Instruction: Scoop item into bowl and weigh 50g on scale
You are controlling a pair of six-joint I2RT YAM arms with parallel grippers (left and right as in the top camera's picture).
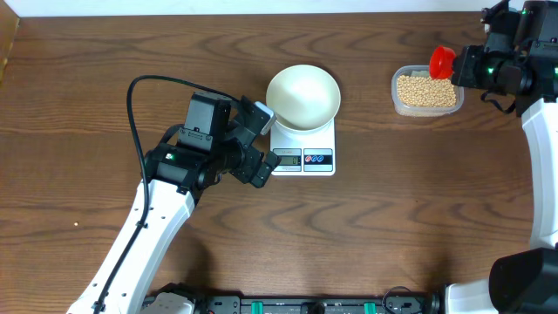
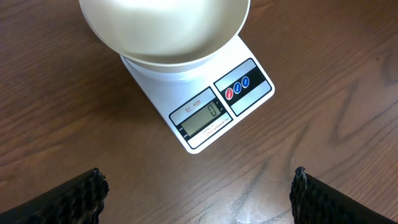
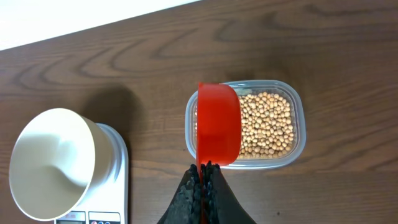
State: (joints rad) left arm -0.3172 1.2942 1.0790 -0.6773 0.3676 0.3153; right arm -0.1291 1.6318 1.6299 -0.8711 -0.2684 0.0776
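The white bowl (image 1: pixel 302 96) stands empty on the white scale (image 1: pixel 303 159), whose display (image 2: pixel 204 117) reads 0. The tan beans (image 1: pixel 427 90) lie in a clear plastic tub (image 1: pixel 398 103) at the right. My right gripper (image 3: pixel 204 168) is shut on the handle of a red scoop (image 3: pixel 217 130), which hangs over the tub's left part (image 3: pixel 189 127) above the beans (image 3: pixel 267 124). The scoop also shows in the overhead view (image 1: pixel 442 60). My left gripper (image 2: pixel 198 190) is open and empty over the bare table, just to the left of the scale.
The left arm (image 1: pixel 187 161) lies to the left of the scale. The right arm (image 1: pixel 545 131) runs along the table's right edge. The table's far edge (image 3: pixel 93 28) is beyond the tub.
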